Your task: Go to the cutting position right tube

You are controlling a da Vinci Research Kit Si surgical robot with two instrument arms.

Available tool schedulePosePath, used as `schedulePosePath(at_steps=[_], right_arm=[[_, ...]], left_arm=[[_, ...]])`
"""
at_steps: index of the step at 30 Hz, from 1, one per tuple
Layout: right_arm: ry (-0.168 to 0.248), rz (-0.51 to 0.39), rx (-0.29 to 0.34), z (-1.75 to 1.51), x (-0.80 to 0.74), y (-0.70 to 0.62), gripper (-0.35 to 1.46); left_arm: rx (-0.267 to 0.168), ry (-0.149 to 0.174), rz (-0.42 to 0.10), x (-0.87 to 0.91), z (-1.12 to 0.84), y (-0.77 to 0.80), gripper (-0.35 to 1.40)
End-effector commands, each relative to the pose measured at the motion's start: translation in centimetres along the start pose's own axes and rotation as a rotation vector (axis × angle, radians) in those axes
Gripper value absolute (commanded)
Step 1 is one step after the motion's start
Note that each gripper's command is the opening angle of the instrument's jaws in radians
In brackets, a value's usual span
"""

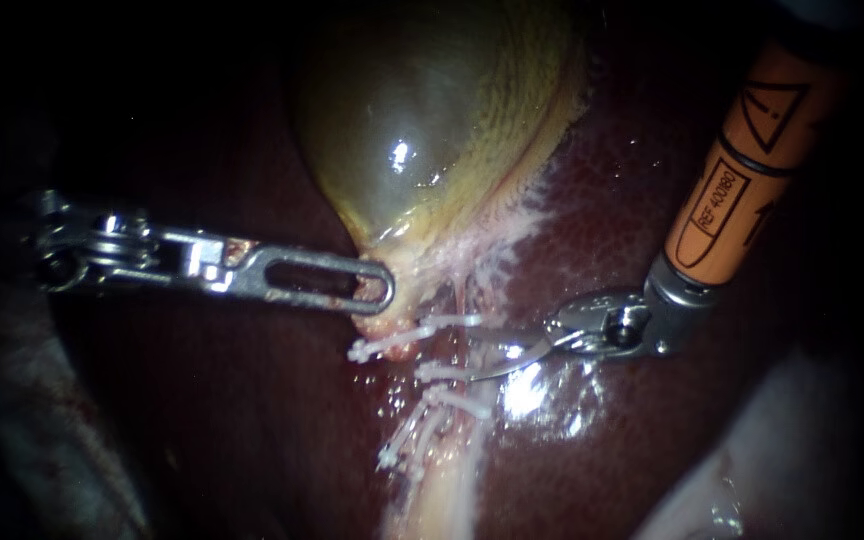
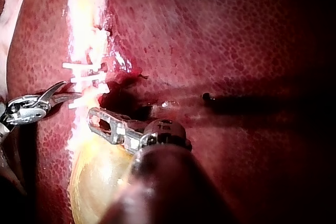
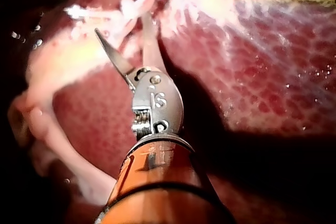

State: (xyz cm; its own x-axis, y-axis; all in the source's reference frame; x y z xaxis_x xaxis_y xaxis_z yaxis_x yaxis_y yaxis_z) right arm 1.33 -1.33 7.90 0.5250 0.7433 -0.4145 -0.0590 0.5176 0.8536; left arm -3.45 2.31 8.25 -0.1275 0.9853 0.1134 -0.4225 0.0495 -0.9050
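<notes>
Several clips (image 1: 434,372) cross the tube (image 1: 463,300) beside right instrument (image 1: 489,357)

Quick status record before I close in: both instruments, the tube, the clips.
left instrument: shut on the gallbladder at its narrow end
right instrument: blades open, tips at the tube
clips: several white ones across the tube, close to the blade tips
liver: wet and dark red, under everything

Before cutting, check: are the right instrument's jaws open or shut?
Open: the right instrument's jaws stand apart, a gap between them in the endoscope view.
</notes>
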Motion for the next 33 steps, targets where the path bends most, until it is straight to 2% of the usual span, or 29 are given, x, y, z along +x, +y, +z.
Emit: schedulePosePath(at_steps=[1, 14, 33], right_arm=[[0.000, 0.006, -0.002, 0.01, 0.00, 0.01, 1.30], [-0.001, 0.021, -0.007, 0.14, -0.05, 0.09, 1.30], [0.004, 0.109, -0.011, 0.31, 0.00, 0.07, 1.18]], left_arm=[[0.000, -0.001, 0.003, 0.00, 0.00, 0.01, -0.35], [-0.002, 0.002, 0.008, -0.03, 0.00, 0.08, -0.35], [-0.001, 0.003, 0.007, -0.05, 0.01, 0.12, -0.35]])
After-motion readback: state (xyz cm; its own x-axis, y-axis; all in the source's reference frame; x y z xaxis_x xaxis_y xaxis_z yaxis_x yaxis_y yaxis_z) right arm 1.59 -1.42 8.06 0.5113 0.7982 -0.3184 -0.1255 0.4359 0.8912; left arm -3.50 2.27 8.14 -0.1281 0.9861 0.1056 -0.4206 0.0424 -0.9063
